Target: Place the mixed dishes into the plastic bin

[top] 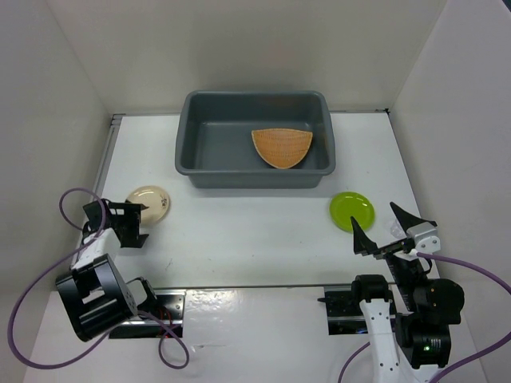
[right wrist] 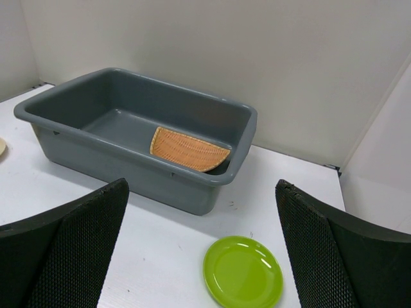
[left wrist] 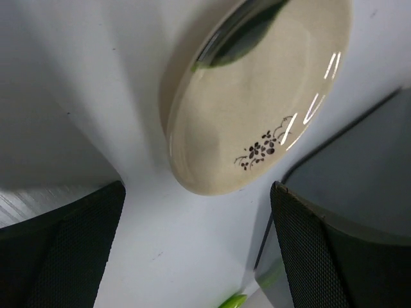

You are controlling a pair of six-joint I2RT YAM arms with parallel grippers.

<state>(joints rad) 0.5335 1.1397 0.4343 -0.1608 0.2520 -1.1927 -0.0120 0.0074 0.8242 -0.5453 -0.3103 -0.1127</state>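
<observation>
The white surface (top: pixel 239 239) is boxed in by plain pale walls, with the plastic bin (top: pixel 185 136) sitting at the far side, roughly centred. One dish is already in it: the woven fan-shaped plate (top: pixel 282 147) lies flat on the bin floor towards its right end. Two plates are left out on the surface, the cream plate (top: pixel 150 202) on the left and the lime-green plate (top: pixel 352 210) on the right, each near its own arm and well apart from the other. The left arm's fingers (left wrist: pixel 334 256) are spread wide and hold nothing. In the wrist view the cream plate's rim lies just ahead of them, centred in the gap between the tips but not yet touched. The right arm's fingers (right wrist: pixel 70 250) are also parted and empty, with the green plate just beyond them and slightly to the left. I'd judge the cream plate comes next, since the left arm is plainly the nearer and already lined up. Being round, the plate has no long axis to square up to — what matters is catching that low rim, then carrying it far and to the right into the bin.
</observation>
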